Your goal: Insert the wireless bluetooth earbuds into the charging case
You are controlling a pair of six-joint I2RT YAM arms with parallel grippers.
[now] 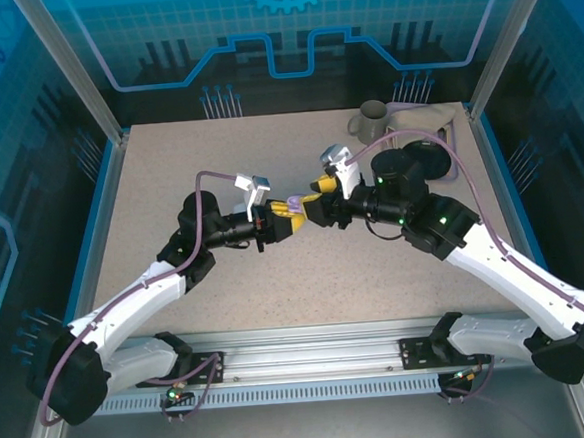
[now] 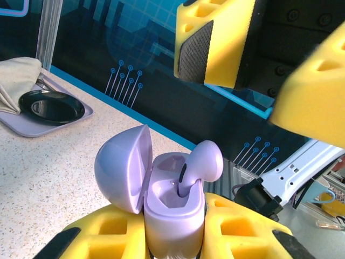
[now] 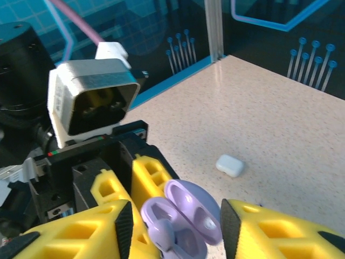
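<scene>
My left gripper (image 2: 175, 240) is shut on the lavender charging case (image 2: 173, 213), holding it upright above the table. Its lid (image 2: 121, 167) is swung open to the left. One lavender earbud (image 2: 205, 161) stands with its stem in the right slot and its round head above the rim; the other slot looks empty. My right gripper (image 3: 178, 229) is open, its black pads (image 3: 124, 232) on either side of the case (image 3: 186, 237) without touching it. From above, both grippers meet at mid-table, left gripper (image 1: 282, 220) and right gripper (image 1: 316, 203), with the case (image 1: 297, 203) between them.
A small white rounded case (image 3: 230, 165) lies on the speckled table beyond the grippers. At the back right, a lavender tray (image 1: 443, 118) carries a black plate (image 1: 408, 161) and a beige cloth (image 2: 16, 81), with a grey cup beside it.
</scene>
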